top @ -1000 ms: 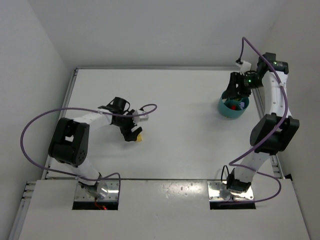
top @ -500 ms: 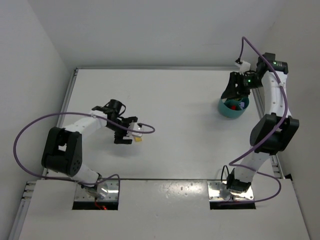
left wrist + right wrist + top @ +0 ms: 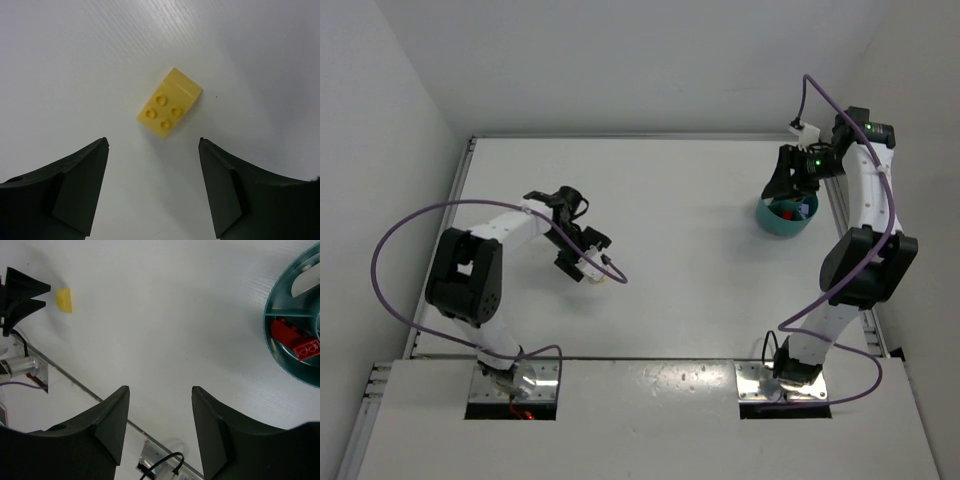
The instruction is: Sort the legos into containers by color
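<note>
A yellow lego (image 3: pixel 170 110) with a sloped end and four studs lies on the white table, just ahead of my left gripper (image 3: pixel 152 142). That gripper is open, and nothing is between its fingers. In the top view the left gripper (image 3: pixel 578 262) hangs over that spot at centre left. My right gripper (image 3: pixel 160 388) is open and empty. It hovers over the near rim of the teal bowl (image 3: pixel 785 220) at the far right. Red legos (image 3: pixel 296 341) lie in one compartment of the bowl (image 3: pixel 272 335), and a pale plate (image 3: pixel 305 282) in another. The right wrist view also shows the yellow lego (image 3: pixel 64 300), far off.
A raised rail (image 3: pixel 840 215) runs along the table's right edge, beside the bowl. White walls close in the back and both sides. A purple cable (image 3: pixel 400 240) loops out from the left arm.
My left arm has swung and turned its wrist over the yellow lego, and its jaws have narrowed a little. The right arm and the bowl have not moved.
</note>
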You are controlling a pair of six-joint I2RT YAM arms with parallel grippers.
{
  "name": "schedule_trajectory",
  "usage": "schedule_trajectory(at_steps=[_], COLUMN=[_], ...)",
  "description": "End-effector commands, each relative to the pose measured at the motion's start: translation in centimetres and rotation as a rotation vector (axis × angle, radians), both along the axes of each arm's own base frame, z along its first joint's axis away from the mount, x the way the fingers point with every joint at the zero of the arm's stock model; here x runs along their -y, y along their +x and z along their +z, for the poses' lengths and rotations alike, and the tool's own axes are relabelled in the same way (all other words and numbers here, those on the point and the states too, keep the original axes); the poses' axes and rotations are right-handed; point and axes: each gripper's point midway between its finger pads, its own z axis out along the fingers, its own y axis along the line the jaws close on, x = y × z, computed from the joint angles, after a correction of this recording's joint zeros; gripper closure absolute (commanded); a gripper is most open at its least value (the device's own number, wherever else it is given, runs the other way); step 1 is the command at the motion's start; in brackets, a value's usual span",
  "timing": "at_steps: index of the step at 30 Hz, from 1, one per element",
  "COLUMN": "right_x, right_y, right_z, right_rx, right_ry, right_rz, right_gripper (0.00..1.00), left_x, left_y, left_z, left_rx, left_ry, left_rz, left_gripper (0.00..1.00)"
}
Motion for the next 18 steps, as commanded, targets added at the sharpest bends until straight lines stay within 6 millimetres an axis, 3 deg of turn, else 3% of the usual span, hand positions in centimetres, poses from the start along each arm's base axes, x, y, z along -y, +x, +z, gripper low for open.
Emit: schedule_trajectory(at_steps=[1,8,18], right_x=[-0.6,-0.4,-0.4], right_y=[0.0,0.0,0.1], right_z=[0.1,-0.3,-0.6], right_rx=[0.003,-0.008,-0.017], right_ry=[0.022,0.015,0.018], right_rz=[0.018,0.015,0.015], right_gripper=[0.46,0.46,0.46], left_x=[1.7,2.8,2.2], left_y=[-2.2,-3.4,-1.7], left_z=[-0.5,-2.0,-3.8], left_rx=[-0.073,-0.097,-0.066], left_ry=[-0.003,0.065,0.149], left_rz=[-0.149,-0.224,-0.243], left_gripper=[0.22,0.28,0.29])
